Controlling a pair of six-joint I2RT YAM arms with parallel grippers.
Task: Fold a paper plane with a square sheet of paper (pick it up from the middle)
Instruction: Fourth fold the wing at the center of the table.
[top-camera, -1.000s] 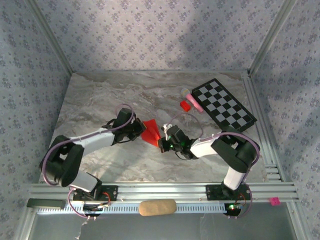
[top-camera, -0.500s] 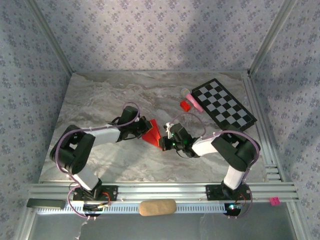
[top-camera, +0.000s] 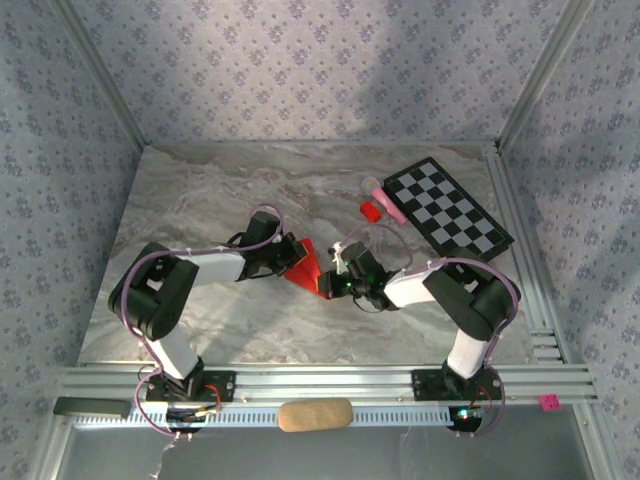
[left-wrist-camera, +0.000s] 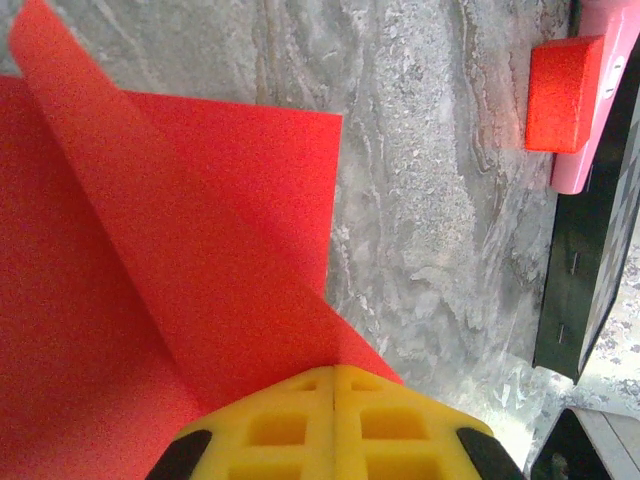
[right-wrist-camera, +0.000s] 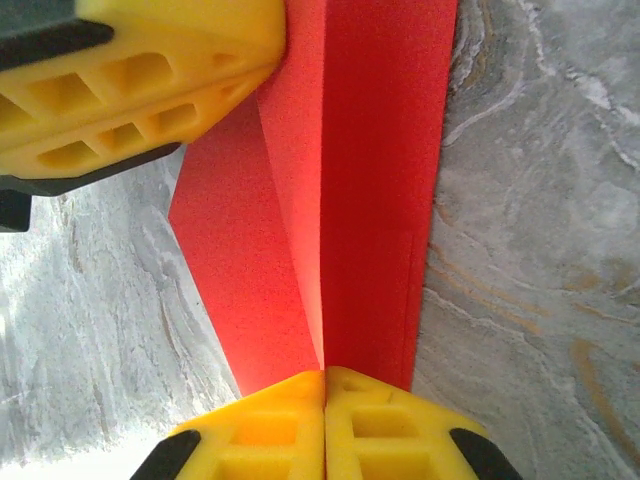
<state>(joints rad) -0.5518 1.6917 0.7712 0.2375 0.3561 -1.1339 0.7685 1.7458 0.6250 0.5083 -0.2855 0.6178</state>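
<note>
- The red paper (top-camera: 306, 264) is lying folded near the centre of the top view on the marble table (top-camera: 200, 190), sitting between the two grippers.
- The left gripper (top-camera: 289, 256) is reaching in from the left of the frame and pinching the paper's left side.
- In the left wrist view its yellow fingers (left-wrist-camera: 300, 390) are pressing together at the bottom edge, clamped on the paper. A raised red fold is running from their seam up towards the upper left corner.
- The right gripper (top-camera: 328, 283) is coming in from the right and clamping the paper's lower right end.
- In the right wrist view its yellow fingers (right-wrist-camera: 340, 400) are meeting at bottom centre, with the paper's centre crease rising straight up from between them.
- The left gripper's yellow fingers (right-wrist-camera: 170, 30) are showing in the upper left of that same view, at the paper's far end.
- A small red block (top-camera: 371, 211) is lying above and right of centre in the top view, touching a pink object (top-camera: 388, 205).
- That pink object is resting against the left edge of a checkerboard (top-camera: 447, 206).
</note>
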